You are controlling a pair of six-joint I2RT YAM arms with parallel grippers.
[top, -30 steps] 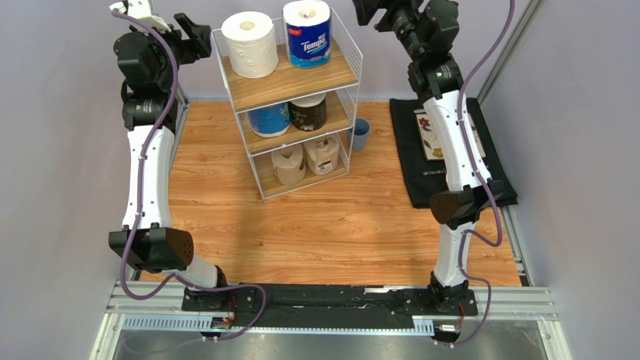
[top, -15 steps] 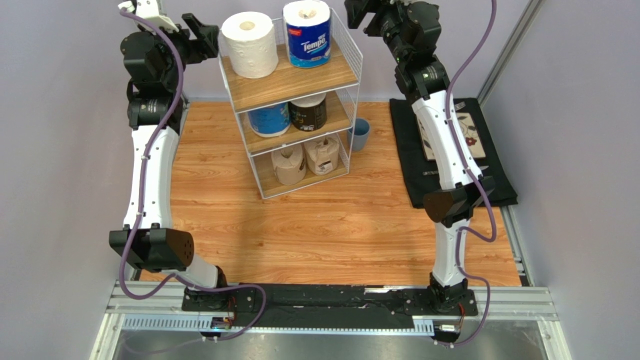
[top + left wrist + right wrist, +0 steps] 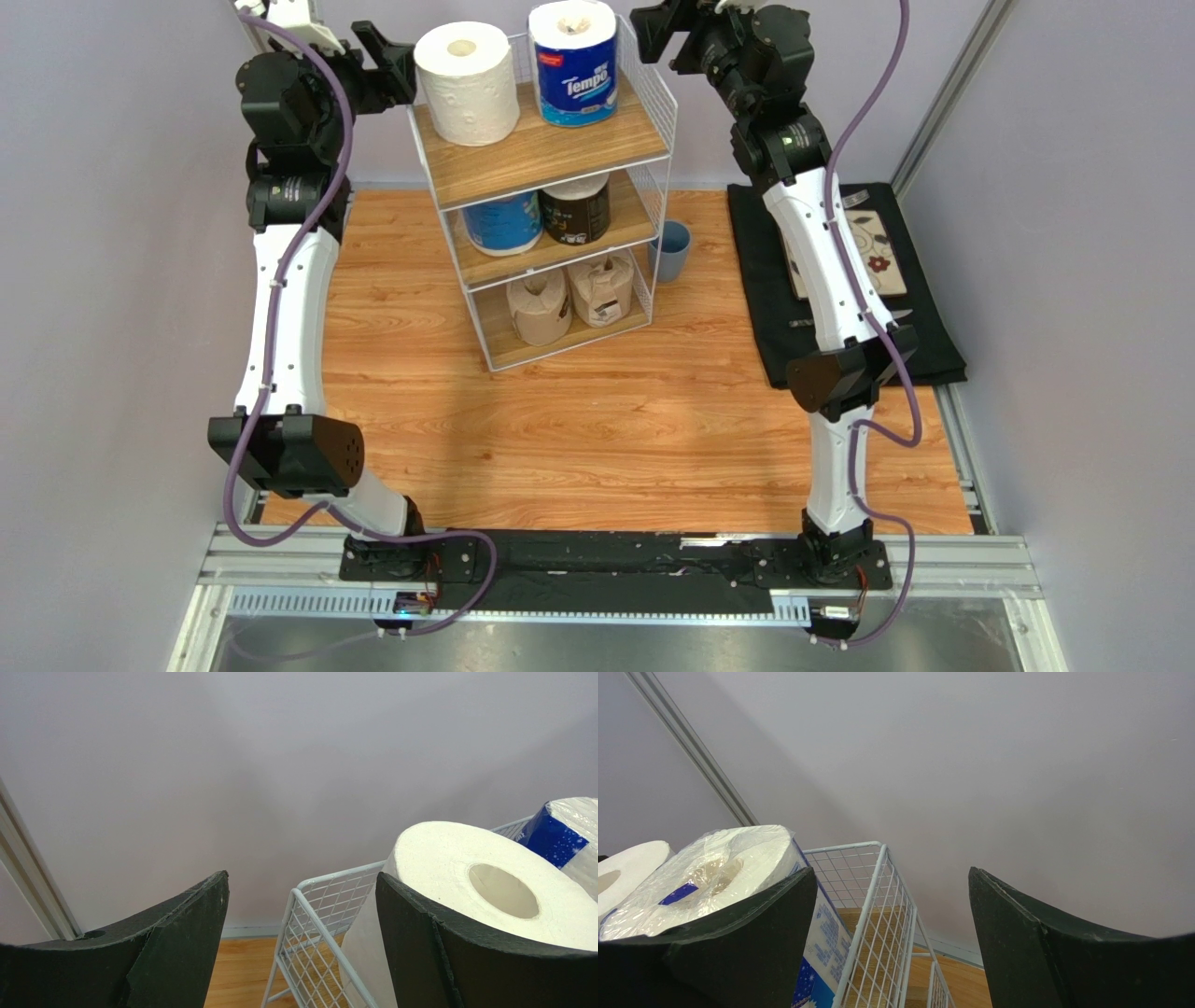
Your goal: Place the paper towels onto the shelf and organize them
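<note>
The shelf (image 3: pixel 547 144) stands at the back of the table, with paper towels on all three tiers. A plain white roll (image 3: pixel 466 81) and a blue-wrapped roll (image 3: pixel 574 63) are on top. Another blue roll (image 3: pixel 502 221) and a dark roll (image 3: pixel 577 210) sit in the middle. Two brown rolls (image 3: pixel 540 305) fill the bottom. My left gripper (image 3: pixel 390 56) hangs open at the shelf's top left corner; in its wrist view the wire side panel (image 3: pixel 319 910) shows between the jaws (image 3: pixel 302 876), beside the white roll (image 3: pixel 477 882). My right gripper (image 3: pixel 657 28) is open at the top right corner (image 3: pixel 892 871), next to the blue-wrapped roll (image 3: pixel 710 868).
A blue cup (image 3: pixel 673 252) stands on the wooden table (image 3: pixel 631 420) just right of the shelf. A black cloth (image 3: pixel 842 329) with a patterned card on it lies at the right edge. The wall is close behind the shelf and both grippers.
Both grippers have moved inward toward the shelf's top tier, the left one rightward and the right one leftward. The rolls have not moved.
</note>
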